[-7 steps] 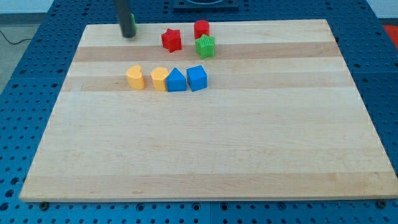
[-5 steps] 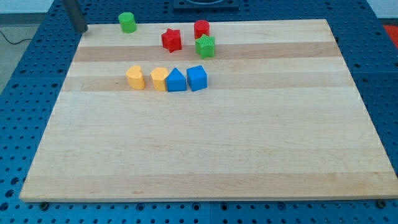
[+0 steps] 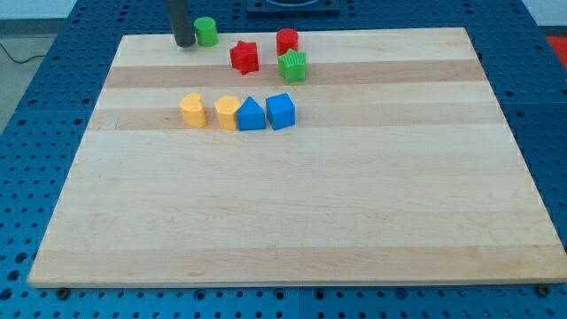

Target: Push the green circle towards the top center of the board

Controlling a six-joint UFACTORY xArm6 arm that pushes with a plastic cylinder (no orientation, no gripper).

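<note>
resting at the board's (image 3: 292,221) top edge, just left of the green circle (image 3: 205,31): my tip (image 3: 183,42), a bare rod, nothing pinched.

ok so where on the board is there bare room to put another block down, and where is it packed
Bare: everything below the row of yellow blocks and blue blocks, plus the view's right beyond the green star. Crowded: the top edge, where my tip sits beside the green circle, with the red blocks close by.

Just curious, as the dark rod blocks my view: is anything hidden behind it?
My tip stands just left of the green circle. Behind the rod, only board edge shows; whatever it covers cannot be seen.
</note>
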